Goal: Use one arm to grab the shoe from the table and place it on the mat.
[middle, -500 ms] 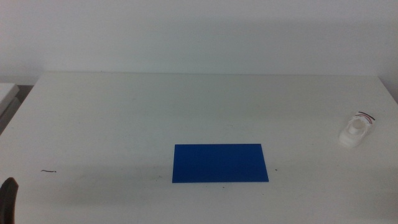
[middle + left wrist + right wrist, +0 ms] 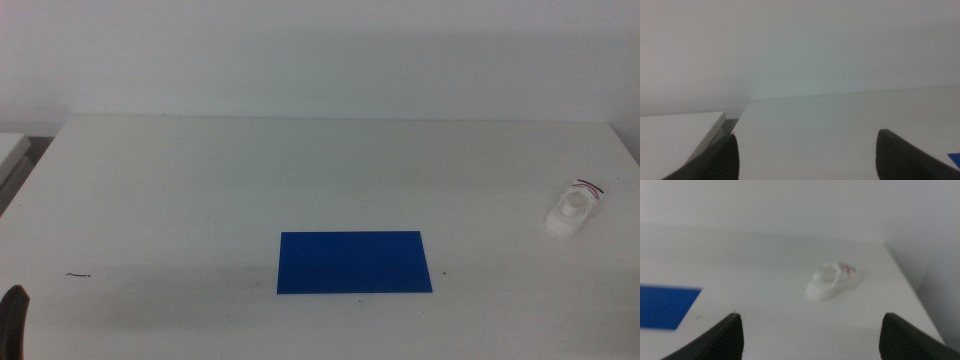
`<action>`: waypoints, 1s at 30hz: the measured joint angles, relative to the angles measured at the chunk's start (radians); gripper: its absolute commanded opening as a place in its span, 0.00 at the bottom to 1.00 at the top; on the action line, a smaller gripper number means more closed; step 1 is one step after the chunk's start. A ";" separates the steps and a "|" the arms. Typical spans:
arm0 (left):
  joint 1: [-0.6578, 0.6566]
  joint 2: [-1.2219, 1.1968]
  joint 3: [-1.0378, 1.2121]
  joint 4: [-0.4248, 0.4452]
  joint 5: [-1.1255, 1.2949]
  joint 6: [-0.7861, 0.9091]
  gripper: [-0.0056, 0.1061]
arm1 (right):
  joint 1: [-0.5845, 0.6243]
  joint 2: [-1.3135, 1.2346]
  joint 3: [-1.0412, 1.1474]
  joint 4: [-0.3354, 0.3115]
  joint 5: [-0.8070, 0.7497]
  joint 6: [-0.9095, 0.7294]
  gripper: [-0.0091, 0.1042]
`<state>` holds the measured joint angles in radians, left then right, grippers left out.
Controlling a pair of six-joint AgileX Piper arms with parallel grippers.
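Observation:
The white shoe (image 2: 574, 208) with a red strap stands near the right edge of the white table (image 2: 200, 180). The blue mat (image 2: 353, 262) lies flat at the middle front, well left of the shoe. In the right wrist view the shoe (image 2: 832, 281) is ahead of my right gripper (image 2: 812, 335), which is open and empty, with the mat (image 2: 665, 306) off to one side. This arm is out of the middle view. My left gripper (image 2: 805, 155) is open and empty; only its tip (image 2: 12, 320) shows at the middle view's bottom left corner.
A small dark thread (image 2: 78, 274) lies on the table at the front left. A white ledge (image 2: 10, 150) stands beyond the table's left edge. A pale wall runs behind the table's far edge.

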<state>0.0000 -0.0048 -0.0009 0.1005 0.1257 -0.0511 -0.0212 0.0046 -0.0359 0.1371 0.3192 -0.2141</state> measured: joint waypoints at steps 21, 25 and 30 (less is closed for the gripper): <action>0.000 0.000 0.000 0.000 0.000 0.000 0.89 | 0.000 1.072 -0.949 -0.156 0.719 0.604 0.89; 0.000 0.000 0.000 0.000 0.000 0.000 0.89 | 0.000 1.292 -1.077 -0.161 0.726 0.690 0.89; 0.000 0.000 0.000 0.000 0.000 0.000 0.89 | 0.000 1.532 -1.199 -0.150 0.617 0.768 0.89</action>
<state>0.0000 -0.0048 -0.0009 0.1005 0.1257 -0.0511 -0.0212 1.5368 -1.2347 -0.0133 0.9365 0.5543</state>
